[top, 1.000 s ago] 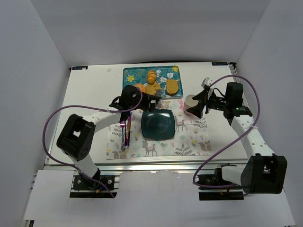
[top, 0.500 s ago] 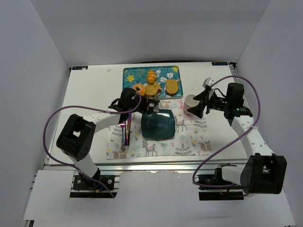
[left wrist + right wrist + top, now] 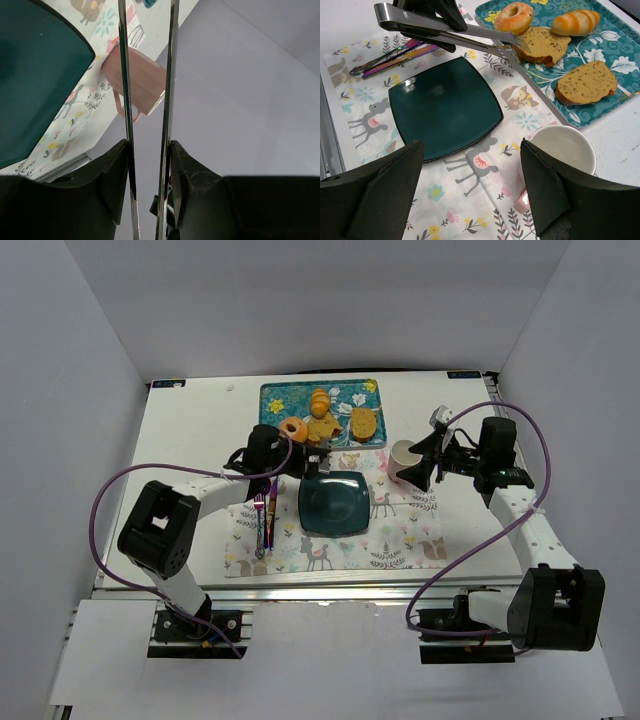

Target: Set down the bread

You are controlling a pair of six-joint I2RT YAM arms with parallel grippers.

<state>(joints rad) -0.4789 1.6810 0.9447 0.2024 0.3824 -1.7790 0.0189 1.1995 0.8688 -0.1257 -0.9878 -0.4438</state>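
The bread [image 3: 320,430], a golden-brown toast slice, lies on the teal patterned tray [image 3: 280,395]; it also shows in the right wrist view [image 3: 542,45]. My left gripper [image 3: 283,453] is shut on metal tongs [image 3: 450,30], whose tips reach the toast's near-left edge. The tong arms [image 3: 125,75] stand slightly apart between my left gripper's [image 3: 147,165] fingers. I cannot tell whether they pinch the toast. The dark teal plate [image 3: 333,502] sits bare on the placemat, in front of the tray. My right gripper [image 3: 420,468] is open and empty above the placemat [image 3: 470,195].
On the tray are a glazed donut [image 3: 513,16], a striped bun [image 3: 577,22] and an oval bread slice [image 3: 587,82]. A pink cup [image 3: 404,455] stands right of the plate. Cutlery [image 3: 264,520] lies left of the plate. White walls enclose the table.
My left gripper has drawn back slightly to the left with the tongs, uncovering the donut. The right arm has hardly moved.
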